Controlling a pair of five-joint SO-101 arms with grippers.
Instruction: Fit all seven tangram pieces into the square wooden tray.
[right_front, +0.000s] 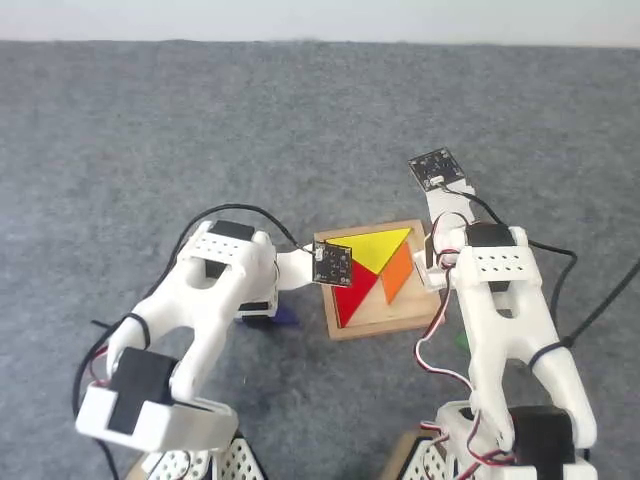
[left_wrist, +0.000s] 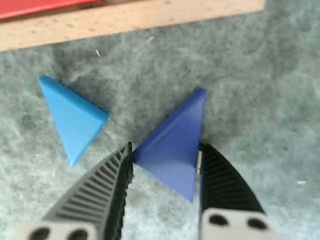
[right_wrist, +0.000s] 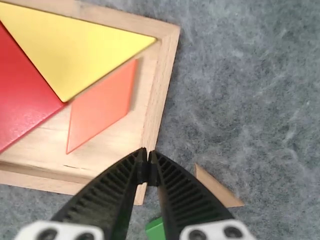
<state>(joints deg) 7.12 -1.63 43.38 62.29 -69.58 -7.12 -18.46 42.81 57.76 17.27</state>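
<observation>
The square wooden tray (right_front: 385, 325) holds a yellow triangle (right_front: 378, 250), a red triangle (right_front: 355, 295) and an orange parallelogram (right_front: 397, 272). Beside the tray's rim (left_wrist: 130, 20), a dark blue triangle (left_wrist: 175, 145) lies on the felt with my left gripper (left_wrist: 164, 152) shut on it, one finger at a corner and one along an edge. A light blue triangle (left_wrist: 75, 117) lies close by. My right gripper (right_wrist: 147, 161) is shut and holds nothing, just over the tray's rim (right_wrist: 160, 90) near a corner. A tan triangle (right_wrist: 217, 192) and a green piece (right_wrist: 157, 230) lie under it.
Grey felt covers the whole table (right_front: 150, 130). The left arm (right_front: 215, 290) stands at the tray's left side, the right arm (right_front: 495, 290) at its right. The green piece (right_front: 462, 340) peeks out beside the right arm. Black cables trail from both arms.
</observation>
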